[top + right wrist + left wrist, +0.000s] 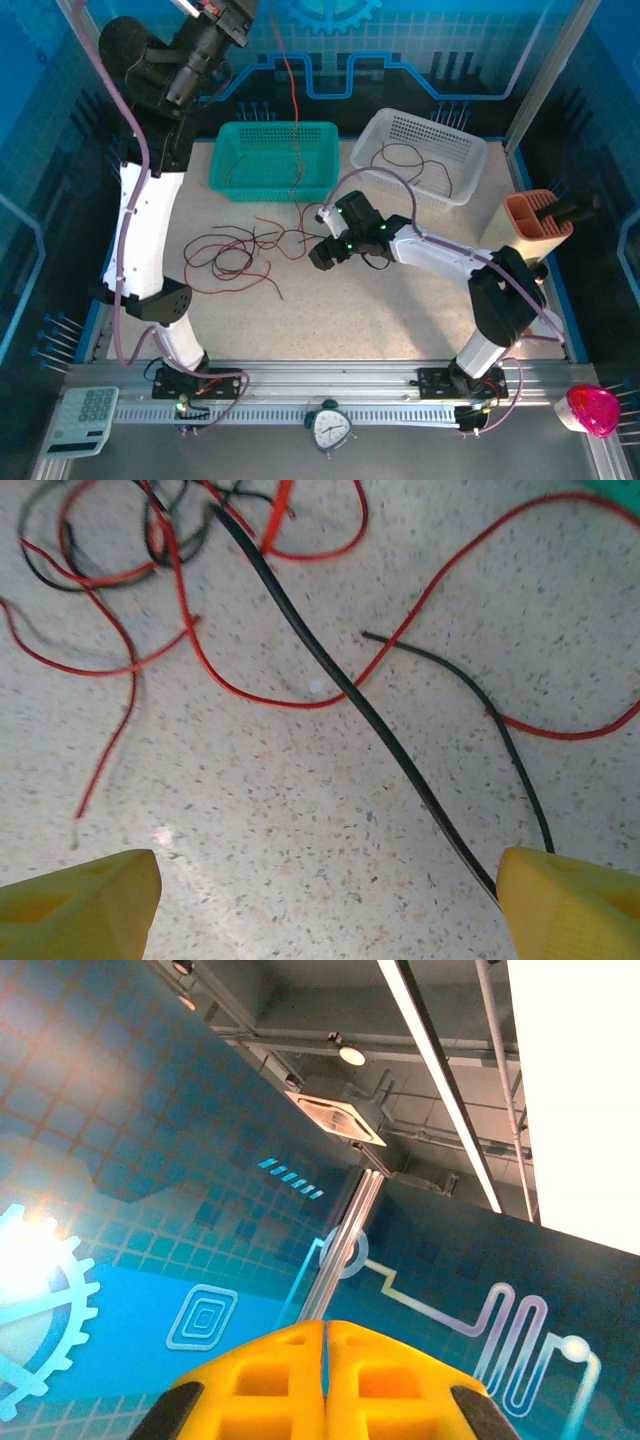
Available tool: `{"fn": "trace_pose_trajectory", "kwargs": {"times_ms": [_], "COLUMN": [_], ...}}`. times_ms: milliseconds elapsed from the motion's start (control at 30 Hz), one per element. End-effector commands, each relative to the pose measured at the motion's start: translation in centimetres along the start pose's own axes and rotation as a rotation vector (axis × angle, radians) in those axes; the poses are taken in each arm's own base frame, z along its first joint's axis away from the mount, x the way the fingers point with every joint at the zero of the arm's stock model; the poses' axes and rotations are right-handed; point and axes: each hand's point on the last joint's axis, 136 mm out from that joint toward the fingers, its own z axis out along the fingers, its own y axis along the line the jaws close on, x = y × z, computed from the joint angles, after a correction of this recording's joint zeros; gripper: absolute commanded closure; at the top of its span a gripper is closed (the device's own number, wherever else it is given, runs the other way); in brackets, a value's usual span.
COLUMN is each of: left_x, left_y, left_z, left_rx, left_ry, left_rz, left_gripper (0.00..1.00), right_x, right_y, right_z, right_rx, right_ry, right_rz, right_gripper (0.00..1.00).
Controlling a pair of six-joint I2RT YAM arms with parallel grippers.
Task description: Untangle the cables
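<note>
Blue tiled walls (pixel 150 1160) printed with circuit lines close in the cell. Under me lies a pale speckled bench (pixel 350 320), with a green basket (pixel 275 160) and a white basket (pixel 425 155) along its far edge. The cables (pixel 240 255) lie in a loose heap of red and black loops on the bench, left of the middle. One red strand (pixel 292 110) climbs from the heap over the green basket and out past the top of the overhead view, and a dark strand (pixel 405 155) lies curled in the white basket. My left pincer (pixel 325 1385) is raised high toward the far left corner, clenched, its yellow fingers pressed flat together; whether that red strand is nipped between them I cannot tell. My right pincer (pixel 320 910) hangs released, jaws wide, low over the bench just right of the heap. A black strand (pixel 330 670) runs across the bare surface up to its right finger (pixel 570 900). I judge these wires light and limp, with a little spring in their curls: they would drag their neighbours along when pulled, and the thin round jacket may slip from a shallow pinch. I would take the black strand on its straight free stretch, clear of the red crossings, and close fully on it before lifting.
</note>
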Motion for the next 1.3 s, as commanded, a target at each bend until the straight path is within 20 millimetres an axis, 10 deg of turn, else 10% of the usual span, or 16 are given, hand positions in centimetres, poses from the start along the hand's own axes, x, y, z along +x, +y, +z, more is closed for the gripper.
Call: {"fn": "trace_pose_trajectory", "kwargs": {"times_ms": [0, 233, 500, 1267], "left_x": [-3.3, -3.5, -4.1, -1.4], "left_y": [-3.5, -4.1, -4.3, -1.2], "left_z": [-1.7, -2.1, -2.4, -1.3], "left_rx": [0.074, 0.078, 0.072, 0.008], "left_ry": [-0.066, -0.061, -0.078, -0.033], "left_rz": [0.017, 0.020, 0.054, 0.073], "left_gripper": [1.00, 1.00, 1.00, 1.00], "right_x": [-1.8, -2.1, -3.4, -9.8], "right_y": [-1.0, -1.0, -0.7, 1.7], "right_z": [0.6, 1.3, -2.0, -20.9], "right_rx": [0.066, 0.058, 0.077, 0.077], "right_ry": [-0.045, -0.034, -0.073, -0.513], "right_rz": [-0.041, -0.055, -0.070, -0.008], "right_gripper": [0.12, 0.31, 1.00, 1.00]}}
